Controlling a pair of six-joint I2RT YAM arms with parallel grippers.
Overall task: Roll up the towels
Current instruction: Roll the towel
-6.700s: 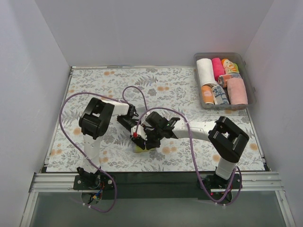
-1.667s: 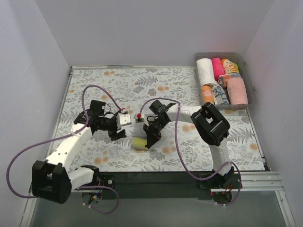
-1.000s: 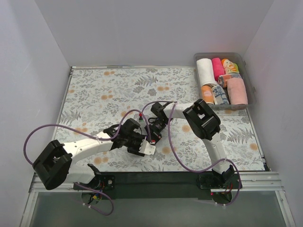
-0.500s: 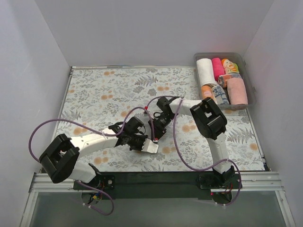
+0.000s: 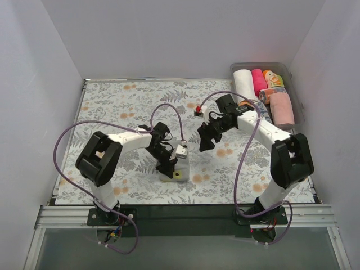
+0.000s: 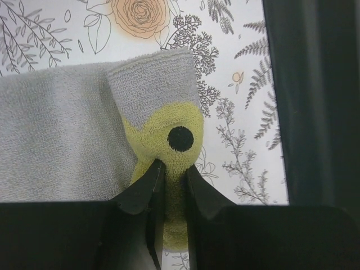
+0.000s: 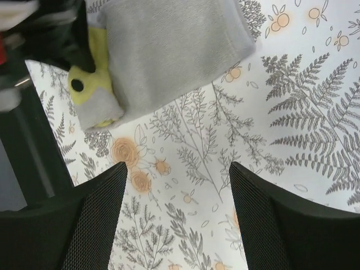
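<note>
A small grey towel (image 6: 62, 135) with a yellow-green patch and black dot (image 6: 180, 138) lies on the flowered cloth, near the table's front middle (image 5: 176, 173). My left gripper (image 6: 174, 171) is shut on the yellow end of this towel; from above it stands over the towel's left side (image 5: 169, 166). My right gripper (image 5: 203, 143) hangs open up and to the right of the towel, apart from it. In the right wrist view the towel (image 7: 169, 50) lies ahead of the open gripper (image 7: 177, 169), with only the cloth between the fingers.
A clear bin (image 5: 296, 95) at the back right holds several rolled towels, white (image 5: 244, 84), pink (image 5: 259, 80) and others. Purple cables loop over both arms. White walls enclose the flowered table cover (image 5: 118, 104).
The right gripper has opened, let go of the towel and drawn back up and to the right. The left gripper has closed on the towel's yellow end, and its arm has swung round.
</note>
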